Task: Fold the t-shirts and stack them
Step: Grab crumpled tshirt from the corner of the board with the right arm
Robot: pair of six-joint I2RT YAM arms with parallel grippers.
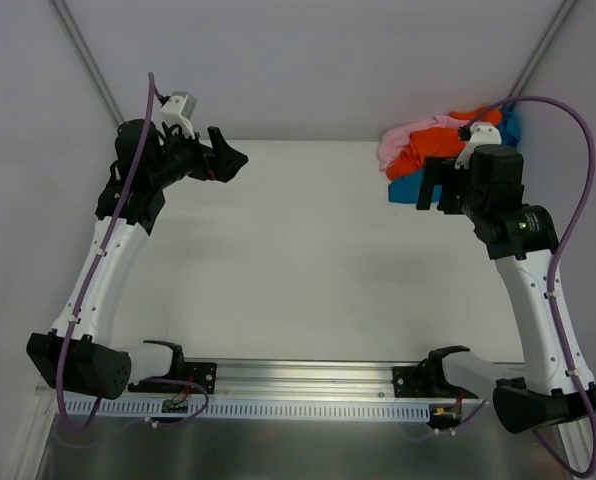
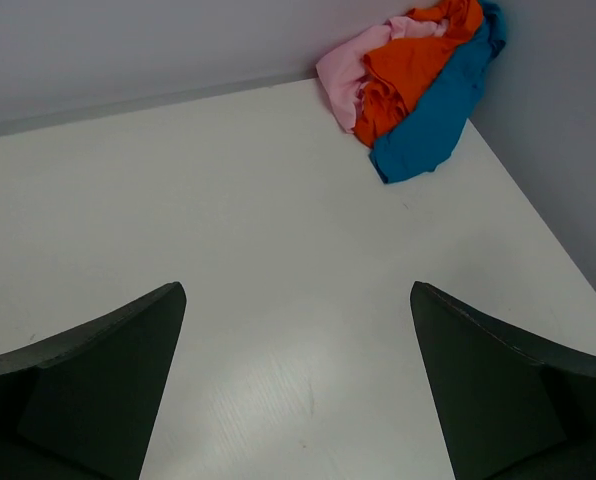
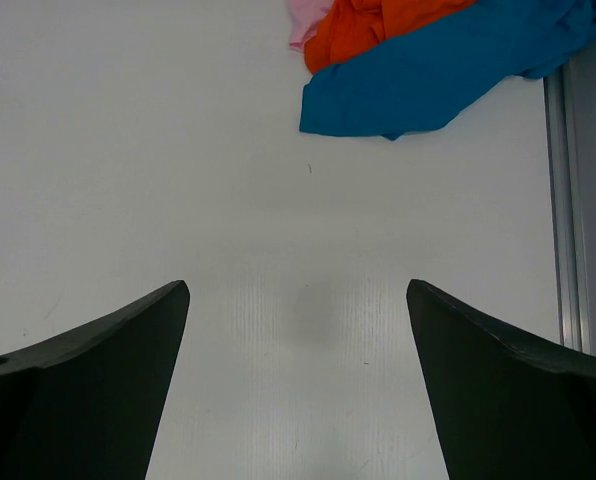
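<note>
Fingers on both arms are seen spread wide & empty. L fingers (image 2: 98,380) are parted w/ only bare desk (image 2: 278,230) shown btwn them. R fingers (image 3: 498,380) are parted likewise, nothing gripped. In the top view the L fingers (image 1: 228,158) are held over the far-left part of the desk, pointed toward the middle and well apart from any cloth. The R fingers (image 1: 436,190) are held at the far right, pointed at a slant, just beside the near edge of the heap. From the R wrist view a strip of bare desk is shown btwn the fingertips and the cloth, so no contact is made.

T-shirts (image 1: 433,150) are found bunched in one crumpled heap in the far-right corner of the desk, none folded, none laid flat. The teal-blue shirt (image 3: 448,70) is spread lowest & nearest the arms, its edge lying flat on the desk. The orange shirt (image 3: 353,30) is piled on top of it, toward the middle of the heap. The pink shirt (image 2: 340,70) is tucked at the left side, touching the orange one. The heap is prob. pressed against the back wall (image 2: 128,50), though the contact isn't clearly shown. No neck tag can be made out.
</note>
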